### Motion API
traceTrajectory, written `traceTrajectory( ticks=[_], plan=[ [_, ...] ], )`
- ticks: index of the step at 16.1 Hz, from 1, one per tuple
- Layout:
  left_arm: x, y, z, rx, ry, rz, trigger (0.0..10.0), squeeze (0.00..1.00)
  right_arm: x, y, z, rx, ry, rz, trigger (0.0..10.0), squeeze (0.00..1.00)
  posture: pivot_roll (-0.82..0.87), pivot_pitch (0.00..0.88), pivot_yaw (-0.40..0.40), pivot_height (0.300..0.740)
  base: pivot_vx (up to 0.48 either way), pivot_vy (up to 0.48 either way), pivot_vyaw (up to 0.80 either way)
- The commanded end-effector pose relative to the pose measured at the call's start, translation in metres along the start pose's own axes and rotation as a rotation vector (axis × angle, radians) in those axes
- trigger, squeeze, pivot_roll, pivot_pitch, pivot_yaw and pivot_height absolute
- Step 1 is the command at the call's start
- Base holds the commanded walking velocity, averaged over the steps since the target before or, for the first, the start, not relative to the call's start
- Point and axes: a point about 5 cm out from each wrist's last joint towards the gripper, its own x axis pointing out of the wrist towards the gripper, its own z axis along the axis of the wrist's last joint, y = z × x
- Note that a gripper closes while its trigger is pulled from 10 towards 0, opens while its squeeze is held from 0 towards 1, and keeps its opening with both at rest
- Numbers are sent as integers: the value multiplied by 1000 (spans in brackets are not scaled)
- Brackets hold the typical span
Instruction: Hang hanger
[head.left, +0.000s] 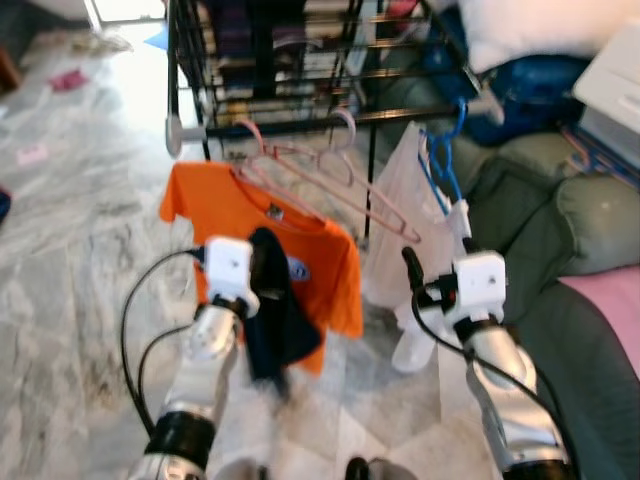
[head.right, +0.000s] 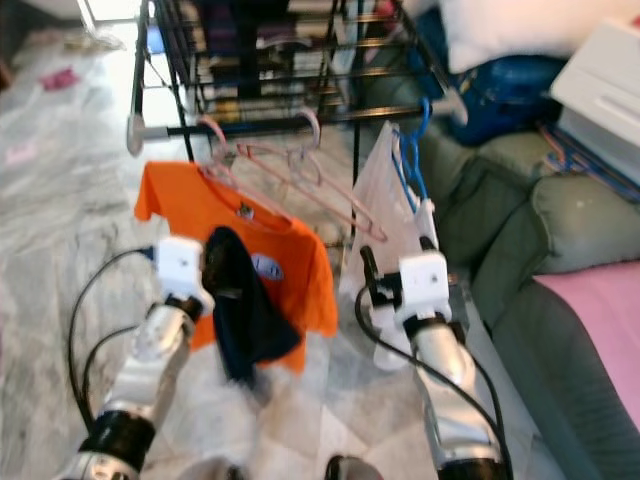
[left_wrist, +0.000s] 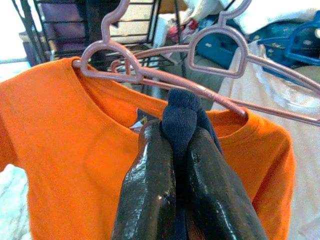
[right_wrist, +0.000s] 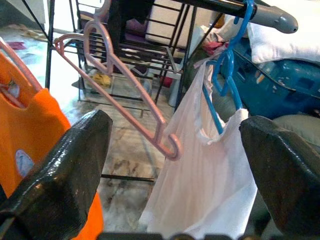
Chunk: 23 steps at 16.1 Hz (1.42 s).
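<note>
A: Where's the hanger (head.left: 330, 180)?
B: Upper centre, hooked on the rail (head.left: 300, 122), above both grippers.
A: Left gripper (left_wrist: 181, 135)?
B: Pinching a navy cloth (head.left: 275, 315) against the orange shirt (head.left: 215, 215).
A: Right gripper (right_wrist: 172, 150)?
B: Spread wide, near the white shirt (right_wrist: 200, 185).

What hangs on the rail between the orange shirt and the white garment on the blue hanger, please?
An empty pink hanger hangs on the rail between the orange shirt and the white garment, seen in both eye views.
</note>
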Motion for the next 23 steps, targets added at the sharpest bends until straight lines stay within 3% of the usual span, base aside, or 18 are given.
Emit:
traceTrajectory(
  ticks=[1, 5, 10, 15, 23],
  plan=[
    [-3, 9, 0, 11, -4, 39, 10000, 0, 0, 3, 2, 6, -11, 1, 10000, 0, -12, 157, -46, 740, 0, 0, 0],
    [-7, 22, -4, 78, 7, 108, 10000, 0, 5, 8, -1, 12, -7, 30, 10000, 0, 29, 80, -46, 740, 0, 0, 0],
    [-9, 39, -3, 94, 0, 213, 10000, 0, 19, 17, 0, 19, -7, 90, 10000, 0, 103, 65, -97, 740, 0, 0, 241],
    [-19, 36, -9, 69, 6, 201, 10000, 0, 25, 28, 1, 32, -19, 109, 10000, 0, 128, 105, -100, 740, 0, 0, 317],
    [-3, 13, 8, 18, -53, 20, 10000, 0, 23, 6, 2, 18, -34, -9, 10000, 0, 60, 152, -63, 740, 253, 0, -200]
  ],
)
